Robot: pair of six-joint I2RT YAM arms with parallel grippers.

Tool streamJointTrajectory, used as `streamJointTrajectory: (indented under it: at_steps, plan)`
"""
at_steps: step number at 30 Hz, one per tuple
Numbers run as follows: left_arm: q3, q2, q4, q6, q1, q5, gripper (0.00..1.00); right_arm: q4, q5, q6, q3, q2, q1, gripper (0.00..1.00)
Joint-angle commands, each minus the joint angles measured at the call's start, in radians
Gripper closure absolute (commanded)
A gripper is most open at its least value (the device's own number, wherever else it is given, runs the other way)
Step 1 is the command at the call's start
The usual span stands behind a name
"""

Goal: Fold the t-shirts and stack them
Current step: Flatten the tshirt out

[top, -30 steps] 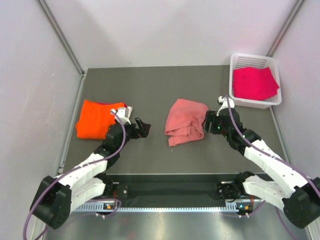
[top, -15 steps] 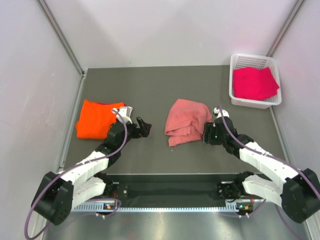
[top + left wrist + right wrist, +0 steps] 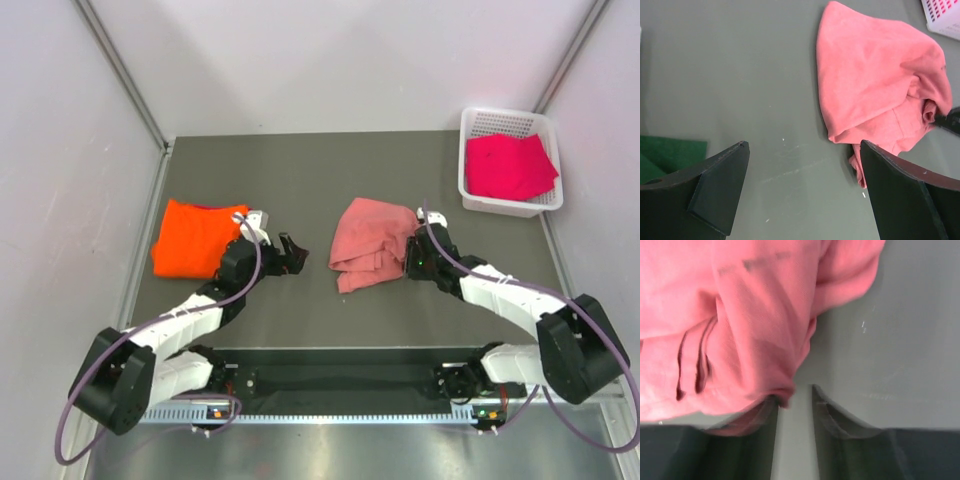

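Your right tool (image 3: 412, 262) sits at the right edge of the crumpled salmon-pink shirt (image 3: 368, 240), mid-frame on the tabletop (image 3: 300, 170), jaws drawn narrow at its hem, likely to pull it flat; whether cloth is actually pinched can't be told. Your left tool (image 3: 292, 253) waits spread wide and empty, left of the shirt. Since a second ago the right tool has slid lower along that edge and narrowed.

Matte dark grey tabletop (image 3: 330, 170) — spread beneath and around the left pincer (image 3: 292, 253). Beyond that pincer, past the far table edge, a pale back wall (image 3: 340, 60); well off to its left, a pale side wall (image 3: 60, 200), met at a slanted metal corner strip (image 3: 120, 70). Past the right pincer (image 3: 410, 260), on the opposite flank, a matching wall (image 3: 605, 190). Behind both pincers, a slotted metal rail (image 3: 330, 412) along the near edge. Even, diffuse light — soft shadows only.
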Motion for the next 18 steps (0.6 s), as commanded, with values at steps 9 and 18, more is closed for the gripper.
streamJointTrajectory:
  at_steps: [9,18]
  plan:
    - [0.080,0.085,0.025,0.010,-0.001,0.112,0.05,-0.129,0.288,-0.079,0.216,-0.125,0.022,1.00]
    - [0.114,0.121,0.017,0.070,-0.099,0.111,0.04,-0.381,0.174,-0.199,0.480,-0.250,0.024,1.00]
